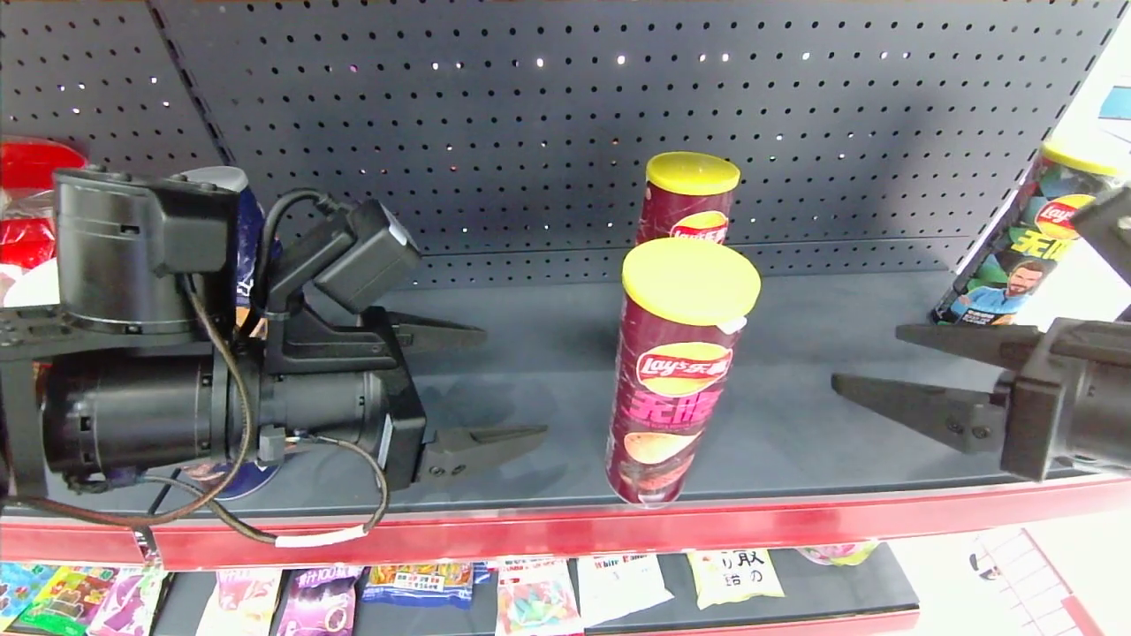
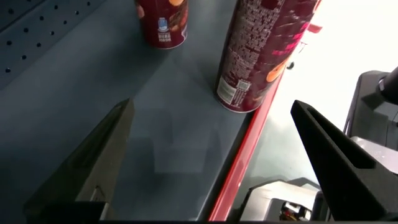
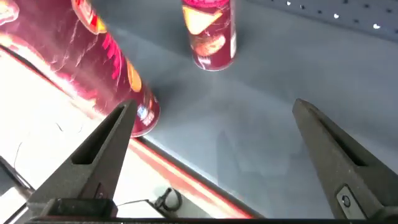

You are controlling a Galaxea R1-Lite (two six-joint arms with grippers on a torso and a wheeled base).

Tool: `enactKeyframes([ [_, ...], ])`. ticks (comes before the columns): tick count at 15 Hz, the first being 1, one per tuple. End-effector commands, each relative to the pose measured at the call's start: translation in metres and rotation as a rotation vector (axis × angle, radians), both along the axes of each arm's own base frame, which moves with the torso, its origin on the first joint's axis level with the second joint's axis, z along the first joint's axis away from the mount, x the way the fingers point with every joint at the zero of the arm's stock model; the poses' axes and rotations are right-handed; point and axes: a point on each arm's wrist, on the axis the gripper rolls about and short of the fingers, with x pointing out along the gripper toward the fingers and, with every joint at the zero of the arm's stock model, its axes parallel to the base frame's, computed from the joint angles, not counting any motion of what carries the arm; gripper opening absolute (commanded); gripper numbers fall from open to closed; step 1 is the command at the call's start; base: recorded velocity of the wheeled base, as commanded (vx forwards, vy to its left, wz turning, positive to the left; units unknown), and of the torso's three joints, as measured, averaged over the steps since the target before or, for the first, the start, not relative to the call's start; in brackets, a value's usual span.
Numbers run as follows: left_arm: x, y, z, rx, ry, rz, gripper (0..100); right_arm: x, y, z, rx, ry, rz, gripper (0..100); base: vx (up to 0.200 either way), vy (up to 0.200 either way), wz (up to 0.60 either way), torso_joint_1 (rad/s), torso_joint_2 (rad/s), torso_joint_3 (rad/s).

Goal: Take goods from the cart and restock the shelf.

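a maroon chip can (image 1: 676, 380) stands upright on the grey shelf (image 1: 795, 415), long axis vertical, yellow lid up and base down, right at the near edge, just behind the red front lip (image 1: 618, 530). its printed label, a red and yellow logo above a picture of chips, faces the near side. a second maroon can (image 1: 687, 199) of the same look stands upright farther back, near the pegboard back panel (image 1: 530, 132). the left gripper (image 1: 515, 384) hangs over the shelf to the left of the near can, jaws spread wide and grasping nothing. the right gripper (image 1: 866, 356) is to the can's right, jaws likewise released. a differently printed can (image 1: 1016, 256) stands at the far right.
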Motion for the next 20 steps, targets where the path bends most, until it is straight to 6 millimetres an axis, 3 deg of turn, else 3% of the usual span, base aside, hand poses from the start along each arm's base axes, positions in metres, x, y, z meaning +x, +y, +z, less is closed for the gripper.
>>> enactKeyframes([
  [1,0.006,-0.004,-0.009,0.023,0.02,-0.004,100,-0.027,-0.013,-0.006,0.01,-0.022,-0.004,100,0.0,0.0,0.0,0.0,0.0,0.0],
  [4,0.015,-0.014,-0.023,0.08,0.017,-0.039,100,-0.069,-0.031,-0.014,-0.026,0.058,0.005,100,0.0,0.0,0.0,0.0,0.0,0.0],
  [6,0.016,-0.024,-0.029,0.096,0.028,-0.059,100,-0.079,-0.036,-0.013,-0.014,0.03,-0.007,100,0.0,0.0,0.0,0.0,0.0,0.0],
  [11,0.023,-0.037,-0.044,0.154,0.024,-0.086,100,-0.082,-0.041,-0.015,0.012,0.032,-0.052,100,0.0,0.0,0.0,0.0,0.0,0.0],
  [20,0.039,-0.048,-0.048,0.167,0.02,-0.07,100,-0.083,-0.042,-0.015,0.042,0.045,-0.066,100,0.0,0.0,0.0,0.0,0.0,0.0],
])
